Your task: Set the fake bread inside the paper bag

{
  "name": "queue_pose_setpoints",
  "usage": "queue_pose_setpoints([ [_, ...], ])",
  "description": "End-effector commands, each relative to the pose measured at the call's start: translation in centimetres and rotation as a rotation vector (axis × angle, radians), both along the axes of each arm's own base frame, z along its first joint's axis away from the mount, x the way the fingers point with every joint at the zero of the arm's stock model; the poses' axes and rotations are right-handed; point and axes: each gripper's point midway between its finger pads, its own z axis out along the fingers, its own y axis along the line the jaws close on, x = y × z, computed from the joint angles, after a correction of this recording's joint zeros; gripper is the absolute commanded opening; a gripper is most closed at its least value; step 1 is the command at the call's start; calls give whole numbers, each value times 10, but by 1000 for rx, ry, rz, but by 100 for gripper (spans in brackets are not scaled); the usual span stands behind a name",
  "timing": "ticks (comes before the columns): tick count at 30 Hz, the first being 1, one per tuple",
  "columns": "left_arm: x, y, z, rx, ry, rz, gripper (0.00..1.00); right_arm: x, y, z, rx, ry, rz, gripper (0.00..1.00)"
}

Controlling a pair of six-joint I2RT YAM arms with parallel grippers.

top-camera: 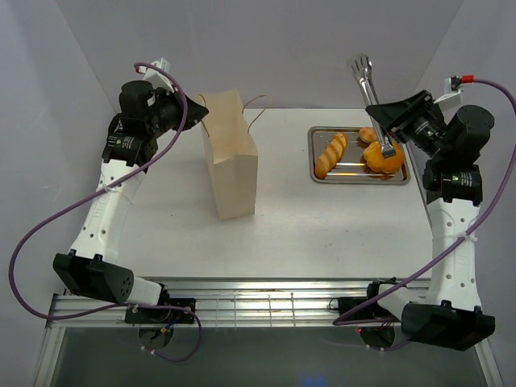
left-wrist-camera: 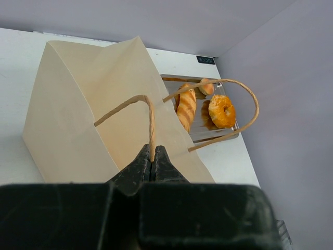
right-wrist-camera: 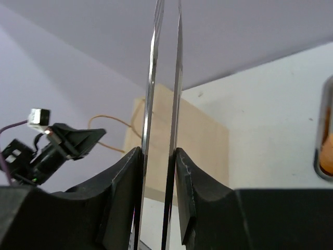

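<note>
The cream paper bag (top-camera: pixel 232 157) stands upright left of centre, its mouth up. My left gripper (top-camera: pixel 196 108) is shut on one brown cord handle (left-wrist-camera: pixel 151 125), the cord pinched between its fingertips (left-wrist-camera: pixel 152 156). The fake bread lies in the steel tray (top-camera: pixel 355 178): a long ridged loaf (top-camera: pixel 330 153), a ring doughnut (top-camera: pixel 383 159) and a small bun (top-camera: pixel 367 133). My right gripper (top-camera: pixel 389 121) is part open around the metal tongs (top-camera: pixel 361 68), both blades between its fingers (right-wrist-camera: pixel 125 172). The tongs' tips are well above the tray, clear of the doughnut.
The tray sits at the table's back right, close to the right wall. The bag's second handle (left-wrist-camera: pixel 244 104) loops free towards the tray. White table lies between bag and tray. Grey walls close in on three sides.
</note>
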Motion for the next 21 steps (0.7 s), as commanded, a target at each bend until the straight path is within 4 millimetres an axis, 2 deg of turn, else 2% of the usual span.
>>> queue_pose_setpoints([
  [1,-17,6,17,18,-52,7,0,8,-24,-45,-33,90,-58,38],
  [2,-18,7,18,21,-54,8,0,12,-30,-63,-34,127,-76,38],
  [5,-19,6,16,24,-51,-2,0,19,-42,-93,-58,187,-131,38],
  [6,-20,5,15,22,-49,-6,0,24,-47,-112,-74,226,-152,39],
  [8,-21,2,16,13,-49,-21,0,27,-50,-134,-79,272,-167,41],
  [9,-22,1,12,14,-43,-27,0,29,-52,-155,-77,316,-170,41],
  [11,-22,1,12,10,-46,-30,0,29,-51,-176,-73,359,-160,41],
  [12,-22,0,10,11,-40,-35,0,30,-49,-193,-65,388,-147,42],
  [16,-22,-1,7,12,-39,-41,0,30,-46,-231,-41,471,-117,45],
  [21,-23,-1,3,15,-34,-48,0,31,-52,-263,-73,529,-141,53],
])
